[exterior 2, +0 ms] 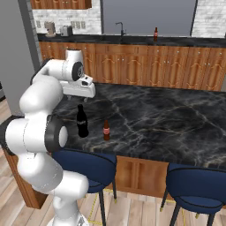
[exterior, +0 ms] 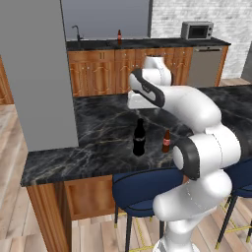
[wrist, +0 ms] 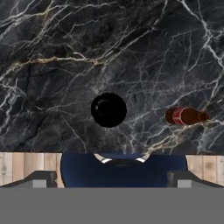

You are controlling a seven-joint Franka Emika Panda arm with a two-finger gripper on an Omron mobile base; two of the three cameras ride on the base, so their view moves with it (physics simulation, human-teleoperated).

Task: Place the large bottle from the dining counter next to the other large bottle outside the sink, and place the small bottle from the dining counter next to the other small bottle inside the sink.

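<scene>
You have the gripper [wrist: 112, 177] hanging above the dining counter [exterior: 98, 133], looking straight down, jaws spread wide and grasping nothing. Directly below it in the hand view you see the black bottle [wrist: 109, 110] from the top, a round dark disc. Beside it, a short gap away and not touching, stands the small bottle [wrist: 185, 116], brown with a red label. From the base views both bottles stand upright near the counter's front edge: the black bottle [exterior: 139, 138] is the taller and fatter, with a pale label band, and the small bottle [exterior: 166, 141] stands just beside it. Below the counter's edge you have two blue stools [exterior 2: 88, 170], one of them under the spot where the bottles stand. On the far counter [exterior 2: 132, 39] against the back wall, a brown bottle [exterior 2: 155, 33] with a red label stands upright, near the dark curved tap [exterior 2: 120, 28] of the sink. You cannot tell what the sink basins hold; their insides are hidden at this angle. A microwave [exterior: 197, 30] sits further along that far counter.
</scene>
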